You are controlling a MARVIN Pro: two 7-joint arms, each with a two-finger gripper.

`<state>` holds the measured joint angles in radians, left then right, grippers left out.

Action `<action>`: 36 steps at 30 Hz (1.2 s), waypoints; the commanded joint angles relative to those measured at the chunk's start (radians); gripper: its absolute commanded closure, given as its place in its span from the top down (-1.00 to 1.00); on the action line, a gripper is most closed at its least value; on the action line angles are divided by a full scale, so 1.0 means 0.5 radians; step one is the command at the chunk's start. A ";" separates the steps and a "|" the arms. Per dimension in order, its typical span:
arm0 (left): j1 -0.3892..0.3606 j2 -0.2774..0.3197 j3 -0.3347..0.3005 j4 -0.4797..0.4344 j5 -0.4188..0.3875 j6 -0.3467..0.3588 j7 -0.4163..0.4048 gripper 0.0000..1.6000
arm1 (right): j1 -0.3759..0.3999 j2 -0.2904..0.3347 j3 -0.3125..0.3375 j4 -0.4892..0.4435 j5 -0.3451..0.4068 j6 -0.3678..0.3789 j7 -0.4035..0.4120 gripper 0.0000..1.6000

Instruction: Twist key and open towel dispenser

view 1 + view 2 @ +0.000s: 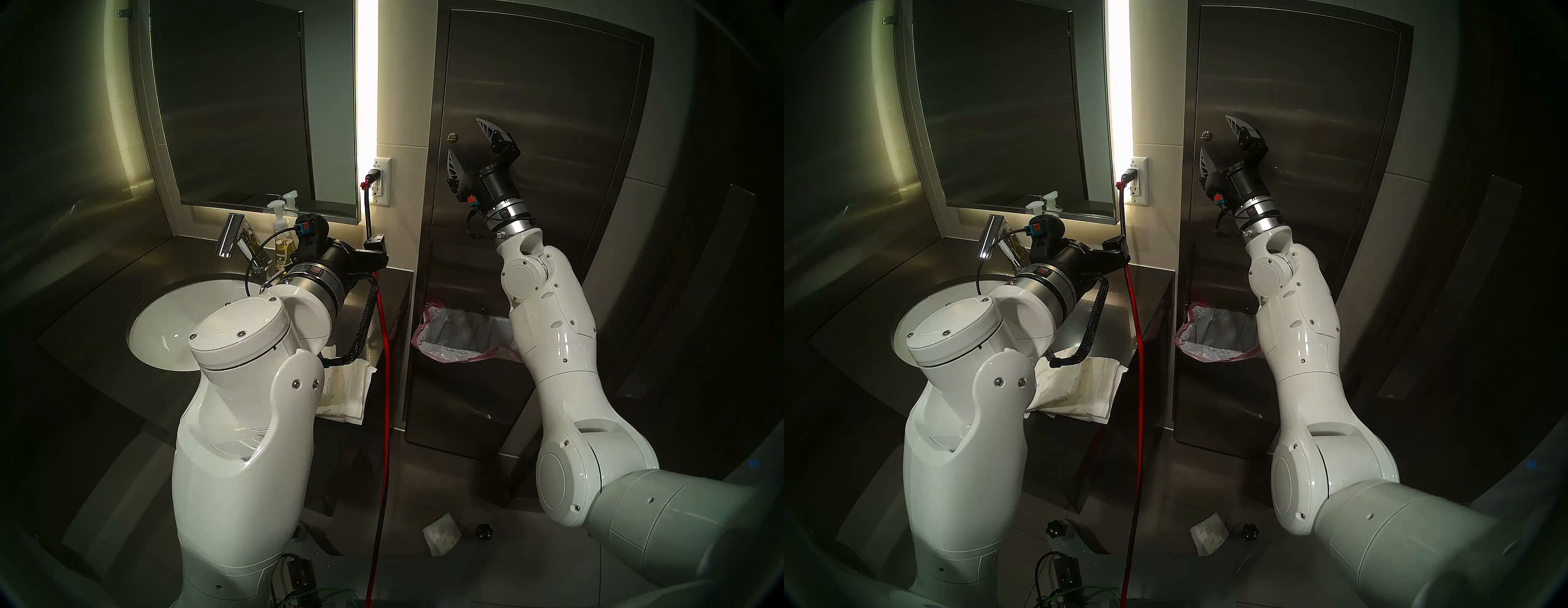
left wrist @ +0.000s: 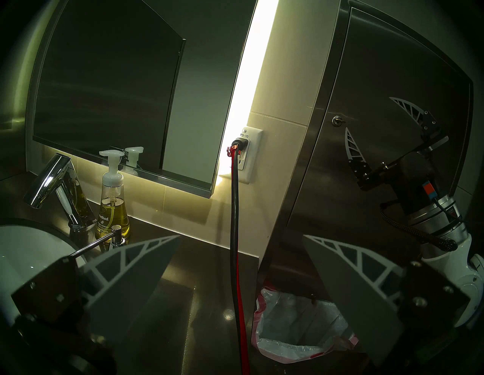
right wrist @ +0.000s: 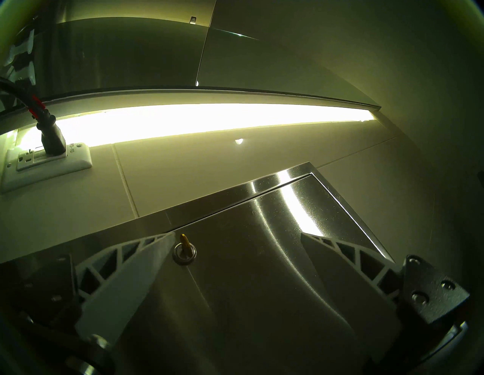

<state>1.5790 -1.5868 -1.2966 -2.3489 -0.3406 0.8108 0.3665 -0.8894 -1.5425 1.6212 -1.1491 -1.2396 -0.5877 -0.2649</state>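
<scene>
Tall brushed-steel towel dispenser [image 1: 547,127] mounted on the wall, right of the mirror [image 1: 237,106] and the bright vertical light strip [image 1: 367,72], door panel closed. Small round key [image 1: 453,136] seated near the door's left edge, about halfway up the panel; in the right wrist view, a short yellowish tab [image 3: 183,242] sticking out of the silvery lock ring. Right end effector [image 1: 464,142] raised in front of the door, fingers spread wide and empty, pointing up and toward the panel, key just beside the lower fingertip [image 1: 450,153] and not yet between the fingers. Cannot tell whether that fingertip touches the panel. Lower in the dispenser, a bin opening lined with a pink-edged bag [image 1: 458,335]. Left end effector [image 2: 235,256] held level over the table [image 2: 183,275] beside the sink [image 1: 169,310], fingers apart and holding nothing. Faucet [image 2: 49,180] and soap bottle [image 2: 112,207] standing at the table's back edge, below the mirror. Folded white paper towels [image 1: 345,395] lying at the table's front right corner. Red-and-black cord [image 1: 384,382] hanging from the wall outlet [image 1: 380,182] past the table's right edge to the floor. Crumpled paper [image 1: 441,535] and a small black knob [image 1: 483,530] on the floor below the dispenser.
</scene>
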 commanded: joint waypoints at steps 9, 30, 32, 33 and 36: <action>-0.018 0.002 -0.005 -0.017 0.000 -0.003 0.001 1.00 | 0.167 0.008 0.015 0.120 0.006 -0.045 -0.050 1.00; -0.018 0.002 -0.005 -0.017 0.000 -0.003 0.002 1.00 | 0.317 -0.010 -0.002 0.322 0.000 -0.087 -0.077 0.98; -0.018 0.002 -0.005 -0.017 0.000 -0.003 0.001 1.00 | 0.321 -0.008 -0.003 0.330 -0.002 -0.091 -0.083 0.98; -0.018 0.002 -0.005 -0.017 0.000 -0.003 0.002 1.00 | 0.322 -0.007 0.002 0.337 0.002 -0.089 -0.083 0.96; -0.018 0.002 -0.005 -0.017 0.000 -0.003 0.001 1.00 | 0.332 0.003 0.009 0.364 0.001 -0.092 -0.094 0.80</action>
<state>1.5790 -1.5868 -1.2966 -2.3489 -0.3405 0.8108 0.3666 -0.7648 -1.5471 1.6180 -0.9727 -1.2392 -0.6371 -0.2921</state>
